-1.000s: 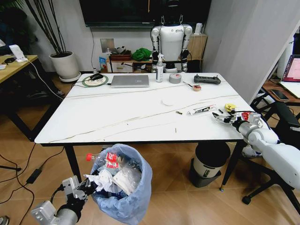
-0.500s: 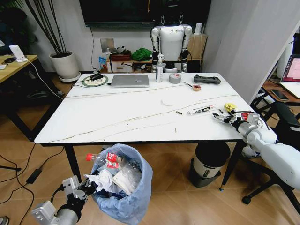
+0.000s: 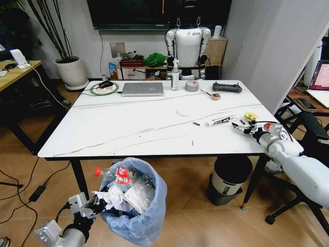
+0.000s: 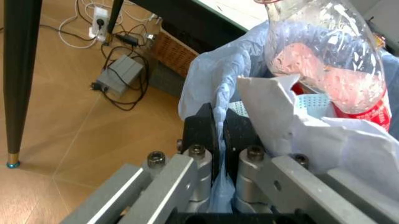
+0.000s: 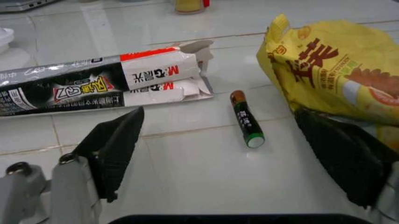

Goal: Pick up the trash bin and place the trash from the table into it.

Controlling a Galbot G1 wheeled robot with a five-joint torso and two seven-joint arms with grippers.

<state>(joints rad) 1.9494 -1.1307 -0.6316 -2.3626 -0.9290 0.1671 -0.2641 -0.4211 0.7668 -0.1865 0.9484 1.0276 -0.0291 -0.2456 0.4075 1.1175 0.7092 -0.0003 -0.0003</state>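
The trash bin (image 3: pixel 134 208), lined with a light-blue bag and stuffed with tissues and a red-capped bottle (image 4: pixel 324 51), hangs below the table's near edge. My left gripper (image 3: pixel 98 203) (image 4: pixel 218 128) is shut on the bag's rim. On the white table (image 3: pixel 133 128), my right gripper (image 3: pixel 240 128) (image 5: pixel 231 149) is open and low at the right edge. Between its fingers lies a small battery (image 5: pixel 245 119). A yellow wrapper (image 5: pixel 330 70) (image 3: pixel 251 117) touches one finger. A flattened black-and-white carton (image 5: pixel 106 84) (image 3: pixel 222 121) lies just beyond.
At the table's far end stand a laptop (image 3: pixel 142 88), spray bottle (image 3: pixel 175 76), tape roll (image 3: pixel 192 86) and black controller (image 3: pixel 227 87). A faint white plastic lid lies mid-table. Another open bin (image 3: pixel 231 180) sits under the right side, with a chair beside it.
My right gripper has edged slightly farther over the table toward the yellow wrapper. The left gripper and the bin have not moved.
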